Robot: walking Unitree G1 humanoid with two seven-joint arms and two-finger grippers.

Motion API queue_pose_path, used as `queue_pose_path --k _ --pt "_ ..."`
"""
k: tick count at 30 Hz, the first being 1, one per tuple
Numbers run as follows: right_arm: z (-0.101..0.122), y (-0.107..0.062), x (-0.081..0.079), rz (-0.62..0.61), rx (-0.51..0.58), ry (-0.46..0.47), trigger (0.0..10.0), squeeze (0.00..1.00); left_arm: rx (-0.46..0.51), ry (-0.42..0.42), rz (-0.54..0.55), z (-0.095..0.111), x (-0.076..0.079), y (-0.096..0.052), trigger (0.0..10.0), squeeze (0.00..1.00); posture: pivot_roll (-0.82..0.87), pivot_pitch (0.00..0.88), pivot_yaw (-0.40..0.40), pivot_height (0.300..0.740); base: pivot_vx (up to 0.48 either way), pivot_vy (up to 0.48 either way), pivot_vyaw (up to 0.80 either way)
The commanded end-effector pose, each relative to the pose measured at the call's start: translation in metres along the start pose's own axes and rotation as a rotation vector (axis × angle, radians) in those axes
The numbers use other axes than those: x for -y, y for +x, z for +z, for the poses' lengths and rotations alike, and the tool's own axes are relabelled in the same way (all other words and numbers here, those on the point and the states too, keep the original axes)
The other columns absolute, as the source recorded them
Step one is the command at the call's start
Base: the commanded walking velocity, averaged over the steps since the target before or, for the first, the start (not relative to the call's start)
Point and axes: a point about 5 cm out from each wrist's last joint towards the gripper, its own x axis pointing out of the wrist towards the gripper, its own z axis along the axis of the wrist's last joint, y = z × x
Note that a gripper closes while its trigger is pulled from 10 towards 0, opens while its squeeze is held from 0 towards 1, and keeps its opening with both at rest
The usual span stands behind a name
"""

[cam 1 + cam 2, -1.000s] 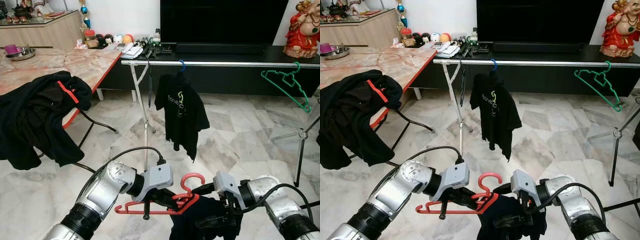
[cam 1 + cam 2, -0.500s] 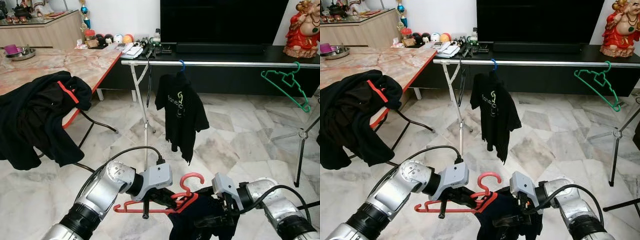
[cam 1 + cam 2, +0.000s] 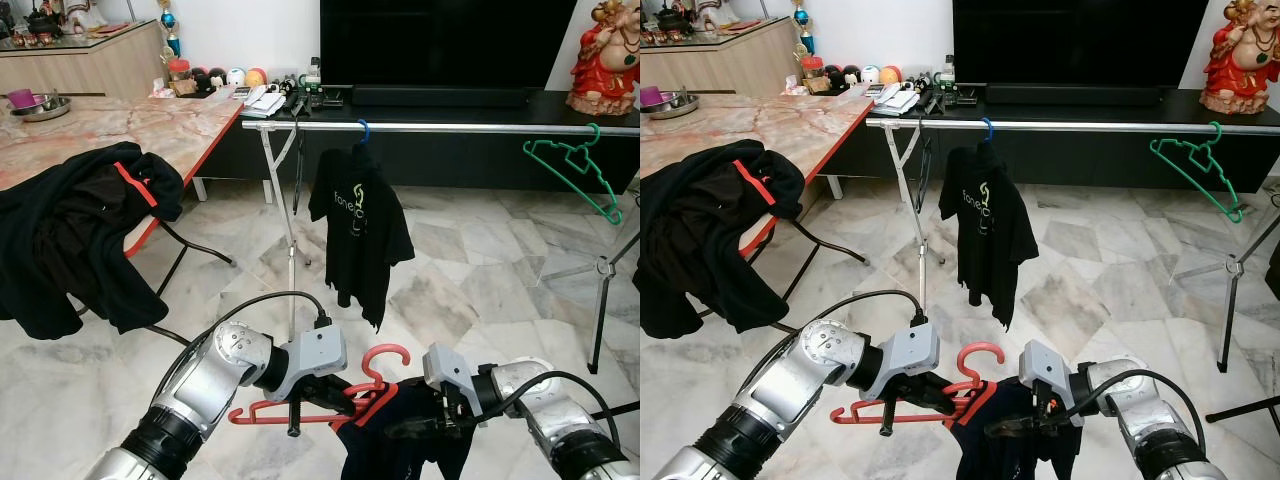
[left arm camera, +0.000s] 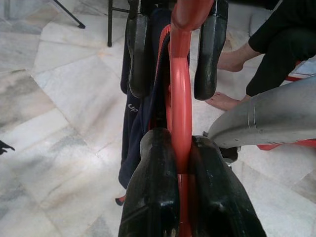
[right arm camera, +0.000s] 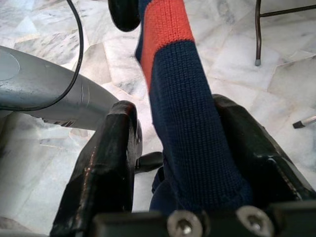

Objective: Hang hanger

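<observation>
Left end effector (image 3: 312,392) clamps the red plastic hanger (image 3: 345,398); right end effector (image 3: 405,428) is open around the navy knit garment with red trim (image 3: 400,455) draped on it.

Hangers: three – red hanger (image 3: 300,412), green hanger (image 3: 575,170), blue hanger (image 3: 364,130)
Black garments: two – shirt (image 3: 362,230) on rail, jacket (image 3: 70,235) on table
Navy garment (image 3: 400,450): one
Grippers: two – left gripper (image 3: 335,398), right gripper (image 3: 405,430)
Red statue (image 3: 608,55): one

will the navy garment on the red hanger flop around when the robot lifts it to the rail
Probably floppy: the navy garment sags limp below the red hanger. Its knit looks soft between the open right pincer's jaws, so it may stretch. The hanger looks stiff in the left pincer.
</observation>
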Motion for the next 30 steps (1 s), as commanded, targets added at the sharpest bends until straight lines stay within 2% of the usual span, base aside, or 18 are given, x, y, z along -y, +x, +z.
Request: queue_pose_path --k 1,22,30 --pt "0.0049 -0.0021 0.0028 0.000 0.003 -0.024 0.0 0.00 0.039 0.048 -0.004 0.0121 -0.0011 -0.0017 10.0 0.00 0.05 0.025 0.010 0.740 0.000 0.000 0.00" --pt "0.0018 0.0002 0.0007 0.011 0.007 -0.012 0.0 0.00 0.026 0.058 0.019 0.0100 -0.0029 -0.0010 10.0 0.00 0.05 0.024 0.010 0.740 0.000 0.000 0.00" --pt "0.0013 0.0007 0.0003 0.018 0.003 -0.013 0.0 0.00 -0.008 0.049 0.070 0.0053 -0.0087 -0.0050 10.0 0.00 0.05 0.025 0.009 0.740 0.000 0.000 0.00"
